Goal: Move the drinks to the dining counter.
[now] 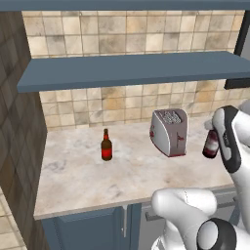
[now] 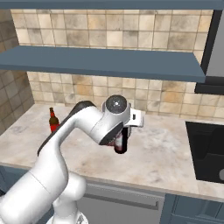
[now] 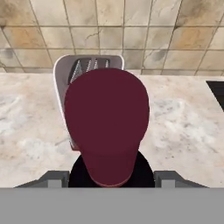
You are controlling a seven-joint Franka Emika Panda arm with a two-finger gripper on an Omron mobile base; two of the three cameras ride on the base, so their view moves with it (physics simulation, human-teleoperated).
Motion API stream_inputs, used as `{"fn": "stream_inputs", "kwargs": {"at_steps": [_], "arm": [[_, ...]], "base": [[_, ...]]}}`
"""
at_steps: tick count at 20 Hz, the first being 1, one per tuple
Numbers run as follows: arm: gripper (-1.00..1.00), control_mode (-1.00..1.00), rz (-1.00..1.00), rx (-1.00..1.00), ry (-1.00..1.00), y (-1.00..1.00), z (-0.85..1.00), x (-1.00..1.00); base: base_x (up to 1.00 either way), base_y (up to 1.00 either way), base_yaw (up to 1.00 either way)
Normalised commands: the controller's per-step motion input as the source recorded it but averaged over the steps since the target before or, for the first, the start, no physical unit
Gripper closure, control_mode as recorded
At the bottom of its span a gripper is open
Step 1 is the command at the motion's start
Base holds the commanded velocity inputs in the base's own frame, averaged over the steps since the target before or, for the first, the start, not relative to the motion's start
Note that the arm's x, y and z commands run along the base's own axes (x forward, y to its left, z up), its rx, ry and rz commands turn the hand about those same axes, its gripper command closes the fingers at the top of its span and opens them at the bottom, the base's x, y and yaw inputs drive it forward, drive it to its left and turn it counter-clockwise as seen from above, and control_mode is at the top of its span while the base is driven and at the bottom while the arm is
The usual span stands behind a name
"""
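The near-black wine bottle with a whitish label stands upright at the right end of the marble worktop, beside the toaster. My gripper comes down over it from above, shut on the wine bottle. In the hand view its dark red top sits between the two fingers. Whether its base touches the worktop I cannot tell. The small brown beer bottle stands alone further left, well apart from the arm. The dining counter is out of view.
A silver toaster stands just left of the held bottle. A blue-grey shelf hangs over the worktop. A black cooktop lies to the right under a hood. A tiled side wall closes the left.
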Motion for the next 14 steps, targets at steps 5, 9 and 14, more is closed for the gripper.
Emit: {"fn": "stream_inputs", "kwargs": {"at_steps": [5, 9, 14], "arm": [[1.00, -1.00, -0.06, 0.00, -0.05, 0.00, 0.73, -0.45], [1.00, -1.00, -0.17, -0.03, -0.17, 0.01, 0.09, -0.26], [1.00, -1.00, -0.29, 0.00, -0.03, 0.00, 0.14, -0.51]], "base": [[0.00, 0.00, 0.00], [0.00, 0.00, 0.00], [0.00, 0.00, 0.00]]}}
